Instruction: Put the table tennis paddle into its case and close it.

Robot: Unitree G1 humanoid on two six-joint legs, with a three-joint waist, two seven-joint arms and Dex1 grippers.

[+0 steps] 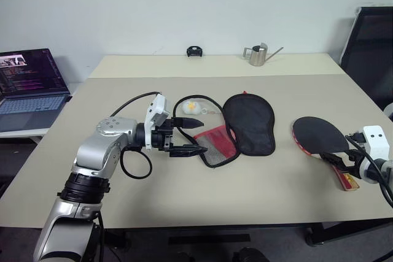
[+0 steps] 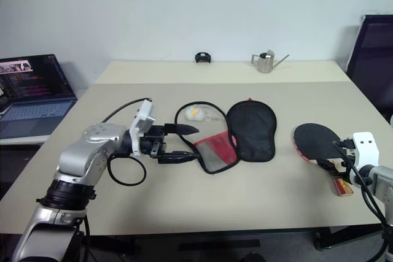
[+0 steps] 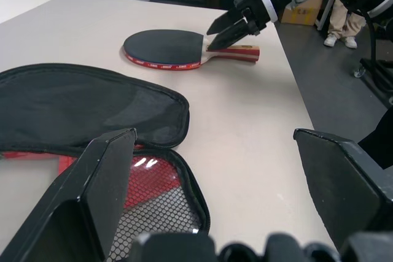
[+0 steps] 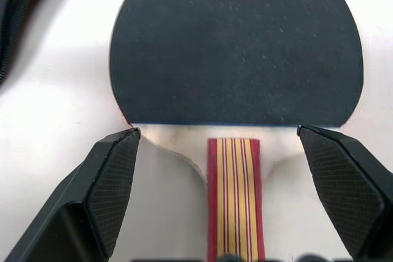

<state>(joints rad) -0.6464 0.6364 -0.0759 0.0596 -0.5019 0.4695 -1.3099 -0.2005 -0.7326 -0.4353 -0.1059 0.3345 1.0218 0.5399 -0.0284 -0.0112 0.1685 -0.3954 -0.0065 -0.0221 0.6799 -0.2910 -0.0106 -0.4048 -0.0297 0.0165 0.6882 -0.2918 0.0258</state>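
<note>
On the beige table, read as a clock face from the robot's side:
Case (image 1: 249, 124): at the centre, unzipped and spread open, black half flat, red mesh-lined half toward 8 o'clock.
Table tennis paddle (image 1: 320, 137): at 3 o'clock, well apart from the case, flat, black face up, striped handle toward 5 o'clock.
Left gripper (image 1: 187, 136): jaws wide apart, nothing between them, tips just beside the mesh half.
Right gripper (image 3: 228, 30): fingers spread wide, straddling the handle, not clamped.
Metal pitcher (image 1: 258, 55): far edge, 12 o'clock.

A beige table (image 1: 184, 213) stands before a plain white wall (image 1: 184, 4).
</note>
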